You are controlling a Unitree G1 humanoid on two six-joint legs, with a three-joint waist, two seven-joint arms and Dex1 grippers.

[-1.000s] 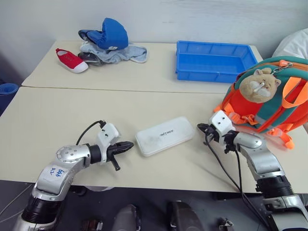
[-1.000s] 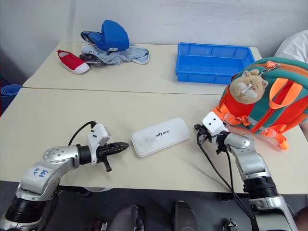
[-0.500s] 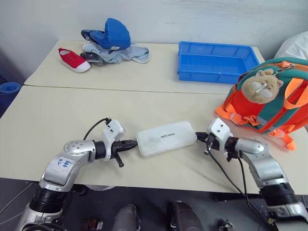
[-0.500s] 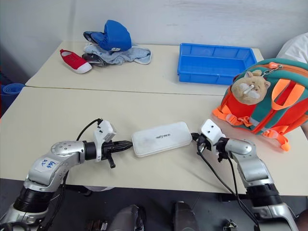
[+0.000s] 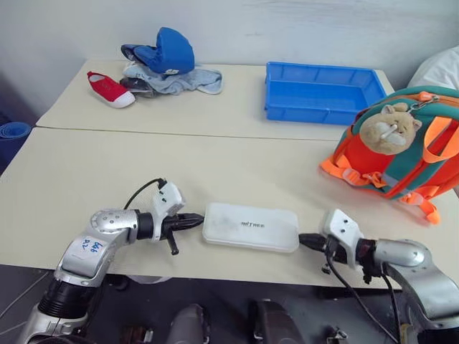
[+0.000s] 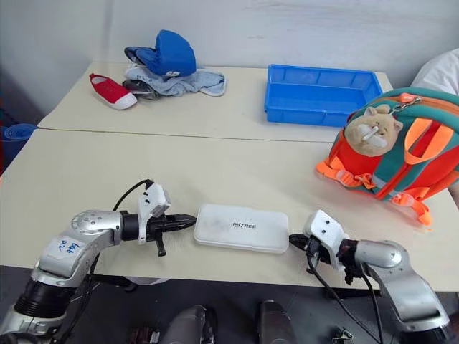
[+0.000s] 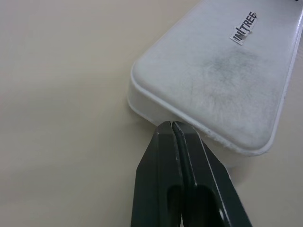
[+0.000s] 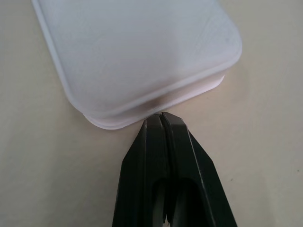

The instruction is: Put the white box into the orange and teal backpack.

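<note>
Near table front edge, box (image 5: 250, 226) is pinched end to end between left gripper (image 5: 199, 220) and right gripper (image 5: 304, 240), both clenched, nothing grasped. Backpack (image 5: 401, 143) well apart. Uneven squeeze: box may be slipped, dropped.

Both head cameras look forward and down from above the near edge of the counter (image 5: 86, 158), sharing nearly the whole scene. Each wrist camera sits very close, looking along its shut claw at one end of the white box (image 7: 222, 75): left end and right end.
</note>
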